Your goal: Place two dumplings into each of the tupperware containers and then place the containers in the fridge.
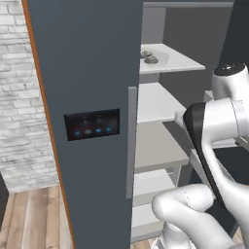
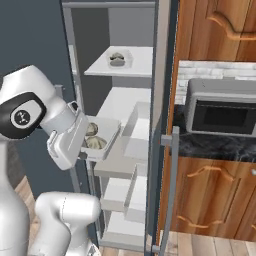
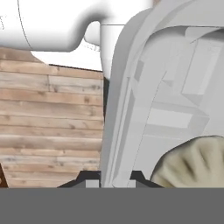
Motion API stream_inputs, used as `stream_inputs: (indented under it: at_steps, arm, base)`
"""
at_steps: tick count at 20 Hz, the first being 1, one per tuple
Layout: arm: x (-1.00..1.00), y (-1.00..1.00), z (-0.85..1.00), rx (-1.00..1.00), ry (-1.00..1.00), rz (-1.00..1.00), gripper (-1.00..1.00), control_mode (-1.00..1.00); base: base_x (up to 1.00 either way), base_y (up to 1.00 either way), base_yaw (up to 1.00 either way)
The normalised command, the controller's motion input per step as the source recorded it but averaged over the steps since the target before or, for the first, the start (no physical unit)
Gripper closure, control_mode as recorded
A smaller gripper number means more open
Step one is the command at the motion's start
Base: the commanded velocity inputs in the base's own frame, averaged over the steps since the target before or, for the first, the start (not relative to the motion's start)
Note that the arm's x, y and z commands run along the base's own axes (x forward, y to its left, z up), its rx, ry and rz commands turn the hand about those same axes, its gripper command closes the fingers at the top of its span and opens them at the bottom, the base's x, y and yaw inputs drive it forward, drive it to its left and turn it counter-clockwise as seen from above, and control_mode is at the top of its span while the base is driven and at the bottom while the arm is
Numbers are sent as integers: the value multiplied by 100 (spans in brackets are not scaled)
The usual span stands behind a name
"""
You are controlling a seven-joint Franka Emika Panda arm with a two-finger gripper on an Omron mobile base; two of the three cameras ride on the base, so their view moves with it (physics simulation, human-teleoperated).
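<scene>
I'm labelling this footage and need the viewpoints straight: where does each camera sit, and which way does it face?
Left base view: behind the arm's left, facing the fridge door and shelves; white arm lower right.
Right base view: behind the arm's right, facing the open shelves; arm lower left, holding a tupperware container.
Hand view: on the hand, along the shut jaws clamping the container wall beside a dumpling.
Both base views share the upper-shelf container.

both base views face the open fridge (image 1: 92, 73) shelves from opposite sides, hand view close on a container wall (image 3: 131, 109)
</scene>
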Motion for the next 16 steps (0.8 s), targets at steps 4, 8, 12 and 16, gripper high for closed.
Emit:
stream_inputs:
  at_steps: [4,8,12,16]
  arm:
    - [0,0,0,0,0,0,100,100]
    - [0,0,0,0,0,0,100,100]
    - [0,0,0,0,0,0,100,100]
    - [0,0,0,0,0,0,100,100]
  base:
    - [27,1,0]
    - [55,9,0]
    - [32,-16,0]
    - [4,-59,-2]
